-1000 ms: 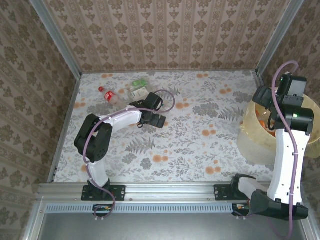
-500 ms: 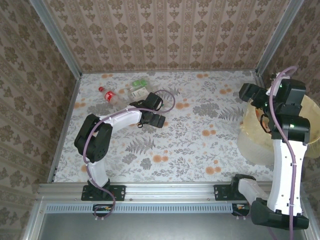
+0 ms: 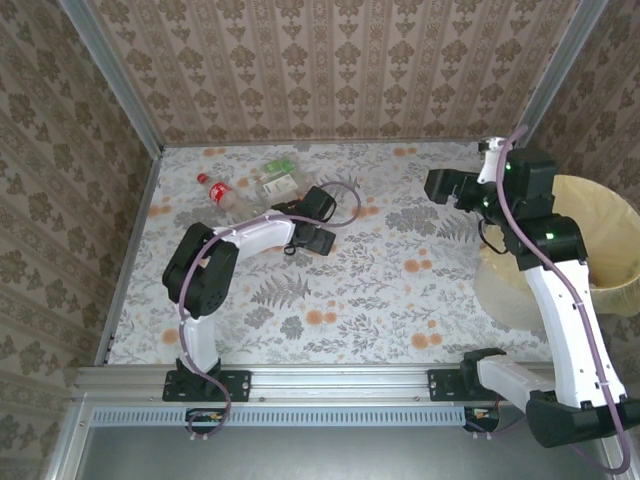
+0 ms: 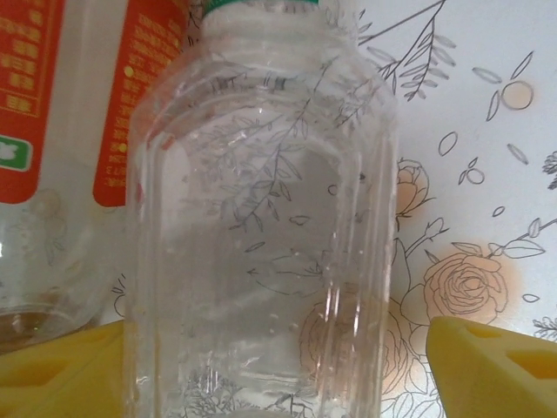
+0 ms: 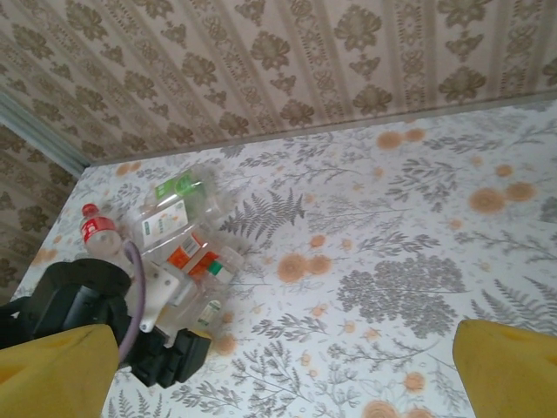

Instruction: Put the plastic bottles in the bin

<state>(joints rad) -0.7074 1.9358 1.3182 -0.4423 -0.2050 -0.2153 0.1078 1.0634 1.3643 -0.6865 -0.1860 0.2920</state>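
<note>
Near edge: a metal rail [image 3: 330, 385] runs along the front of the table [image 3: 400, 290], and both arm bases [image 3: 205, 383] are bolted on it.
Side edges: papered walls [image 3: 60, 200] close the table in on the left, the right and the far side.
Open room: a broad stretch of flowered table top lies between the bottles [image 3: 272, 182] at the far left and the bin [image 3: 505, 295] at the right.
Counts: two arms, two pincers, one bin. At least four bottles lie on the table, but they overlap too much for an exact count.
Bin: lined with a pale yellow bag, it stands at the table's right edge, well apart from the bottles.
Left pincer [image 4: 278, 374]: its yellow fingers [image 4: 487, 366] stand wide on either side of a clear bottle [image 4: 261, 218]. A gap shows at the right finger.
Clear bottle: it has a green cap, lies on the table and points away from the pincer. An orange-labelled bottle [image 4: 144, 96] is just beside it on the left.
Other bottles: a red-capped bottle [image 3: 213, 189] lies to the left and a green-labelled bottle [image 3: 281, 165] lies farthest back.
Right pincer [image 3: 432, 185]: it hangs above the far right of the table near the bin's rim, spread wide with nothing between its fingers.
</note>
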